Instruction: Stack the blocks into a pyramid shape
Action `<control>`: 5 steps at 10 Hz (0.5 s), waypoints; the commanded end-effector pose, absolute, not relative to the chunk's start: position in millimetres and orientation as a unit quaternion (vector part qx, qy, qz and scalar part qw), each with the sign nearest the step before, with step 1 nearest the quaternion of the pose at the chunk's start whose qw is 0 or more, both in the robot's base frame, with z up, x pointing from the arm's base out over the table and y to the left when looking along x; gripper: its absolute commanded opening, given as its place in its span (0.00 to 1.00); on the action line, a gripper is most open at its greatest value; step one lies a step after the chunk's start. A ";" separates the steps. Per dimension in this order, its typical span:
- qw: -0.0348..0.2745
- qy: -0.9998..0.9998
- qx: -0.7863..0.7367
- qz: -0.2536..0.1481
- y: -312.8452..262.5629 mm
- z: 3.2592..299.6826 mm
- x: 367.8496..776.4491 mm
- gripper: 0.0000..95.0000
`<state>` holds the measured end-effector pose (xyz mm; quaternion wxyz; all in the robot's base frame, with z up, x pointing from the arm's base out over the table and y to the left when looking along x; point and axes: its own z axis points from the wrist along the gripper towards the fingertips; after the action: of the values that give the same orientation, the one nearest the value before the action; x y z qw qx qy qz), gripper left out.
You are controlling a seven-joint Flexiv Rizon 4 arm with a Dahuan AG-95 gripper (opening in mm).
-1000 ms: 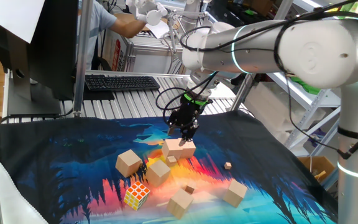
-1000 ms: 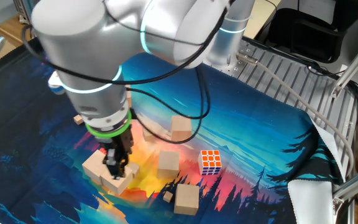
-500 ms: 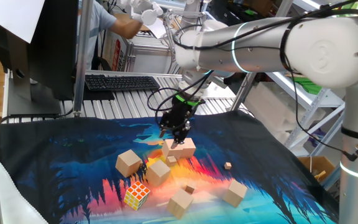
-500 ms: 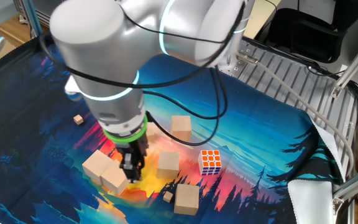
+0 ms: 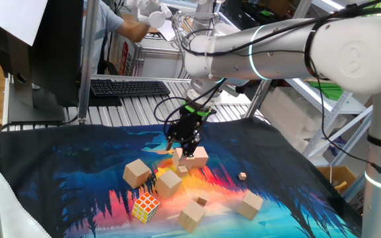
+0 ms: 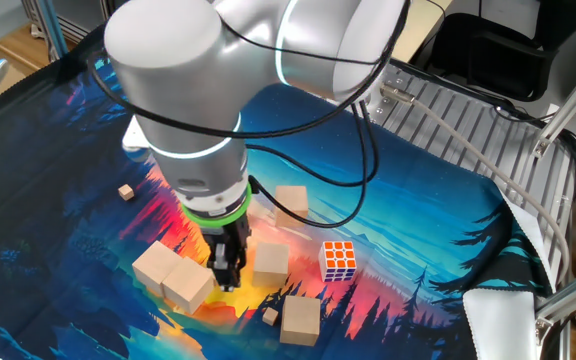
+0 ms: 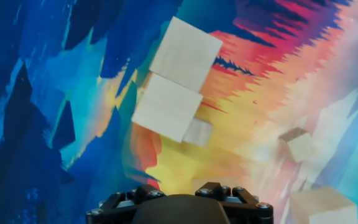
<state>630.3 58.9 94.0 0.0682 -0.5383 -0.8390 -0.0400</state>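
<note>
Two tan blocks [image 6: 155, 265] [image 6: 188, 287] lie side by side, touching; the hand view shows the same pair [image 7: 166, 107] from above. My gripper [image 6: 226, 278] hangs just right of the pair, a little above the cloth, open and holding nothing. In one fixed view the gripper [image 5: 184, 149] hovers at the pair's [image 5: 193, 158] left end. Other blocks lie singly: one [image 6: 270, 263] right of the gripper, one [image 6: 291, 205] further back, one [image 6: 301, 318] at the front. Only the hand's black body [image 7: 179, 208] shows in the hand view.
A multicoloured puzzle cube [image 6: 339, 259] sits right of the blocks. Tiny wooden cubes [image 6: 126, 191] [image 6: 269, 316] [image 7: 197, 132] are scattered on the printed cloth [image 6: 68, 250]. A keyboard [image 5: 129, 86] and a metal rack lie behind the cloth.
The gripper has moved sideways away from the pair. Each block stays beside its neighbour.
</note>
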 end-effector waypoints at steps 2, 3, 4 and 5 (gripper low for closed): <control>0.058 -0.851 -0.522 -0.011 59.3 94.4 627.0 0.60; 0.051 -0.853 -0.519 0.000 59.3 94.4 627.0 0.60; 0.045 -0.860 -0.508 0.008 59.3 94.4 627.0 0.60; 0.045 -0.869 -0.493 0.006 59.3 94.4 627.0 0.60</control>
<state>628.7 60.2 93.7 0.0448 -0.5061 -0.8613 0.0112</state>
